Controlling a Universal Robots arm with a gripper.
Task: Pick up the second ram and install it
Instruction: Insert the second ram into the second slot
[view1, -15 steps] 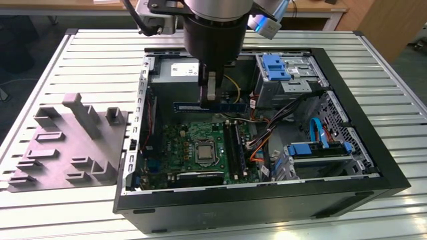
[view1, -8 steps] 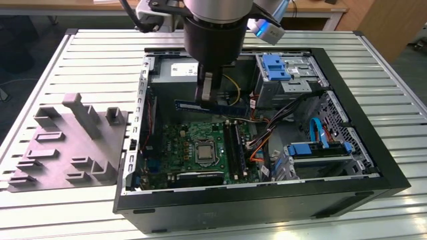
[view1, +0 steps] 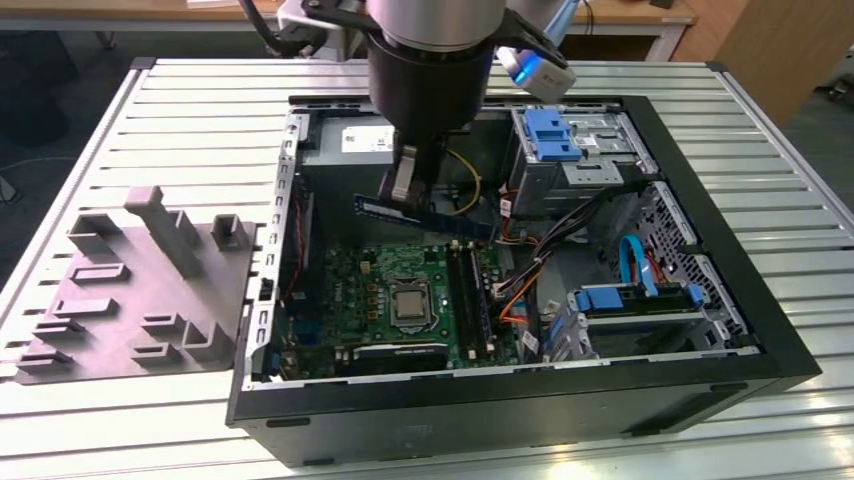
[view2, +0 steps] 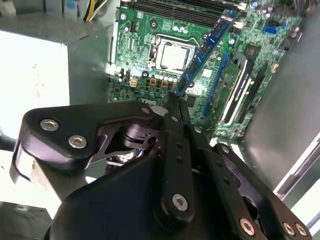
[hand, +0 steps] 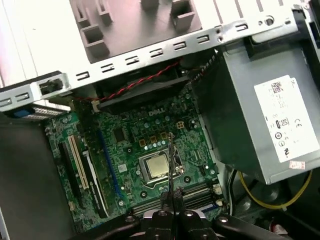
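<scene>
Exterior view shows the end effector (view1: 403, 193) clamped near the middle of the second ram (view1: 434, 218), hanging above the motherboard (view1: 380, 275); even so, it could tilt and miss the memory slots (view1: 466, 290).

Silver-grey arm (view1: 430, 22), black lower sleeve; matte-black end effector (view2: 176, 98), linkage plates, silver screws (view2: 180, 202).

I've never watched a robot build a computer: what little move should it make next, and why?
Probably rotate the stick first: the gripper holds the second ram above the motherboard, and it looks crosswise to the long black slots, not lined up with them.
</scene>
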